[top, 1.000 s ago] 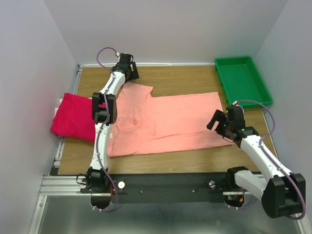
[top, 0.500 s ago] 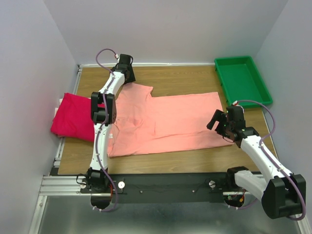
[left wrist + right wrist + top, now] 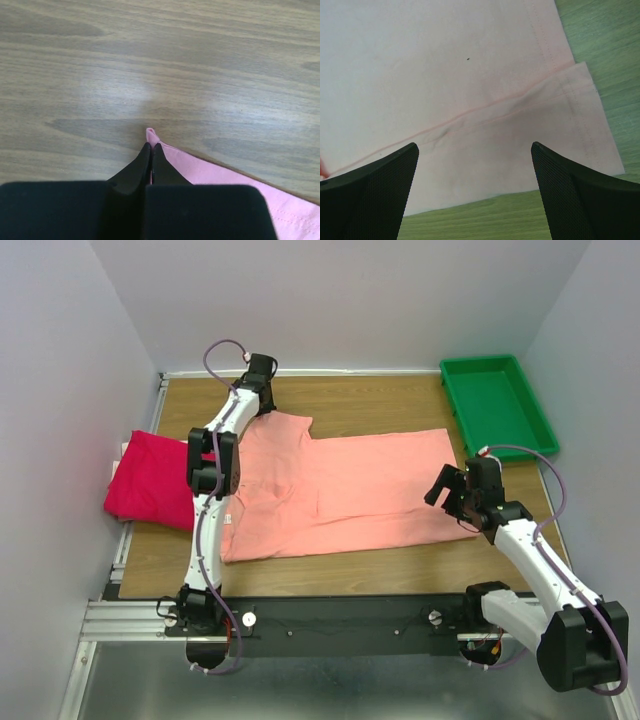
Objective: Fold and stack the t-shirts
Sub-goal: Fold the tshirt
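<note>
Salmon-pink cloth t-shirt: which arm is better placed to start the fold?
Left. The left gripper is shut on the far-left corner of the salmon-pink cloth t-shirt, ready to lift. The right gripper hangs open above the near-right corner, gripping nothing.

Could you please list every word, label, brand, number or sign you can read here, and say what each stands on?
None can be read.
The salmon t-shirt, the magenta t-shirt, the green tray and the wooden table are plain in every view.
The arms show no legible marking; anything on them is too small to tell.
</note>
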Available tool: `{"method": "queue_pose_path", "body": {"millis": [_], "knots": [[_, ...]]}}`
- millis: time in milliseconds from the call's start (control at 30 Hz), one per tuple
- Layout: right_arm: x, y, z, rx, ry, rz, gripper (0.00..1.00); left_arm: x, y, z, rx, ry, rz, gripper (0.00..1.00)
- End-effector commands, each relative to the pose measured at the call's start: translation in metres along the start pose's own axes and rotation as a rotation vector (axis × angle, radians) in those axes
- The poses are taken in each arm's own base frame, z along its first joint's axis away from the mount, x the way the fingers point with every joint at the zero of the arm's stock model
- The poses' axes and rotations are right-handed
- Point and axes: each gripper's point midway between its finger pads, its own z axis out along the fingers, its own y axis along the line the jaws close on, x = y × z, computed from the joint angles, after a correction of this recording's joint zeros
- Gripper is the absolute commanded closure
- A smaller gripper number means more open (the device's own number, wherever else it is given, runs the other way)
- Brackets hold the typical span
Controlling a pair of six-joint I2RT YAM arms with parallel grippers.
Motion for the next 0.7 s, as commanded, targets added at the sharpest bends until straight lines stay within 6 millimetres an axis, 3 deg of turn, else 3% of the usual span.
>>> {"method": "queue_pose_path", "body": {"millis": [0,167,300,400,433,533,600,633,667], "knots": [[-0.001,-0.007,-0.001,0.035,-0.016,-0.011,0.00,0.022,0.005,-0.013,-0.016,0.052,0.093,1.00],[-0.019,-0.003,-0.001,0.057,-0.048,0.006,0.00,0.002,-0.012,-0.033,0.071,-0.052,0.093,1.00],[-0.047,0.005,0.013,0.108,-0.066,0.008,0.00,-0.005,-0.020,-0.047,0.108,-0.097,0.100,1.00],[-0.079,0.014,0.029,0.164,-0.095,0.028,0.00,-0.004,-0.019,-0.051,0.114,-0.110,0.104,1.00],[-0.099,0.021,0.032,0.174,-0.127,0.038,0.00,-0.005,-0.016,-0.053,0.104,-0.116,0.107,1.00],[-0.113,0.021,0.060,0.258,-0.119,0.029,0.00,-0.005,-0.013,-0.057,0.096,-0.130,0.113,1.00],[-0.131,0.030,0.082,0.296,-0.137,0.027,0.00,-0.007,-0.013,-0.060,0.099,-0.138,0.118,1.00],[-0.152,0.045,0.084,0.285,-0.176,0.032,0.00,-0.007,-0.013,-0.060,0.099,-0.138,0.118,1.00],[-0.155,0.046,0.093,0.309,-0.174,0.033,0.00,-0.007,-0.013,-0.060,0.099,-0.139,0.117,1.00]]}}
